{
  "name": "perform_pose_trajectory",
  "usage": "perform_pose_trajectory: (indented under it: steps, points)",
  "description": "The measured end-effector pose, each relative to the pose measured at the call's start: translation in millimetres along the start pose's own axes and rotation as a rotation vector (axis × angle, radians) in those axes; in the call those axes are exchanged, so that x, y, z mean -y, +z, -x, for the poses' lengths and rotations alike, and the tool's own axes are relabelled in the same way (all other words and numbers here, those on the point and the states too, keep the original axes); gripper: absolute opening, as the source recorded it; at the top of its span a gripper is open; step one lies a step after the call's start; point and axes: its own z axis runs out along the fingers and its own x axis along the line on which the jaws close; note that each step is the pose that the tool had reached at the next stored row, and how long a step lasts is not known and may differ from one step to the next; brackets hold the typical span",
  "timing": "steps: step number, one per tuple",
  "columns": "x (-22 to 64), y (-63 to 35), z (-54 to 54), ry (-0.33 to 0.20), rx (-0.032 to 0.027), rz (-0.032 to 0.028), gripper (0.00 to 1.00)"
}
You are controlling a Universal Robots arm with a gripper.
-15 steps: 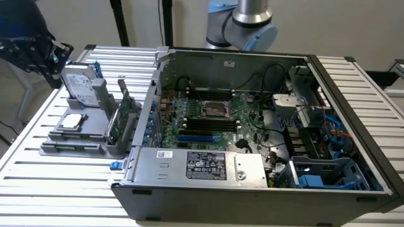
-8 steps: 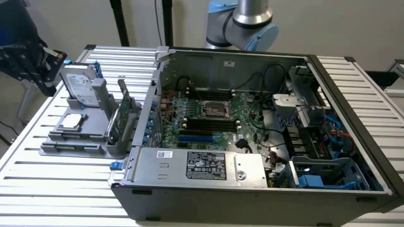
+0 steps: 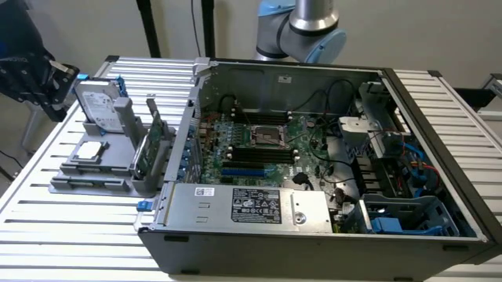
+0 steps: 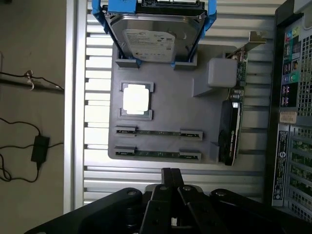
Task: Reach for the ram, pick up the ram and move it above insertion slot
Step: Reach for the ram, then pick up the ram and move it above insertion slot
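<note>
Right now the fingers (image 4: 166, 178) are pressed together with nothing between them. They hang over the slatted surface (image 4: 97, 127), just short of the gray tray (image 4: 165, 112). The ram (image 4: 157, 154) is the first thing ahead of the fingertips, a thin green stick sitting in the tray. Its long side runs across the way the fingers point, so it stretches out to both sides of them, and its middle is almost straight ahead. A second ram (image 4: 157, 132) lies just past it, side by side with it, and I cannot tell which one is meant. Farther on are a shiny white chip (image 4: 135, 99) and the drive (image 4: 153, 34). The card (image 4: 231, 131) stands off to one side. Gray clips (image 4: 190, 155) cover both ends of each ram, and its small parts are too dim to see. The slots (image 3: 263, 155) look like the dark bars inside the case (image 3: 314, 235), well apart from the tray. In the exterior view the ram is hard to pick out.
</note>
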Motion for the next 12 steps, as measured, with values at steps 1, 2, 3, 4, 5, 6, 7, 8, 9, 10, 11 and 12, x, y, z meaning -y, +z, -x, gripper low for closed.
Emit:
perform_pose_trajectory:
  steps: [1, 2, 3, 4, 5, 6, 7, 8, 9, 10, 11, 12]
  points:
    - [0.0, 0.0, 0.0, 0.0, 0.0, 0.0, 0.11]
    - [0.0, 0.0, 0.0, 0.0, 0.0, 0.0, 0.11]
    - [0.0, 0.0, 0.0, 0.0, 0.0, 0.0, 0.11]
    - [0.0, 0.0, 0.0, 0.0, 0.0, 0.0, 0.11]
    - [0.0, 0.0, 0.0, 0.0, 0.0, 0.0, 0.11]
    - [0.0, 0.0, 0.0, 0.0, 0.0, 0.0, 0.11]
    - [0.0, 0.0, 0.0, 0.0, 0.0, 0.0, 0.11]
    - [0.0, 0.0, 0.0, 0.0, 0.0, 0.0, 0.11]
    - [0.0, 0.0, 0.0, 0.0, 0.0, 0.0, 0.11]
    - [0.0, 0.0, 0.0, 0.0, 0.0, 0.0, 0.11]
    - [0.0, 0.0, 0.0, 0.0, 0.0, 0.0, 0.11]
    - [-1.0, 0.1, -0.1, 0.0, 0.0001, 0.0, 0.11]
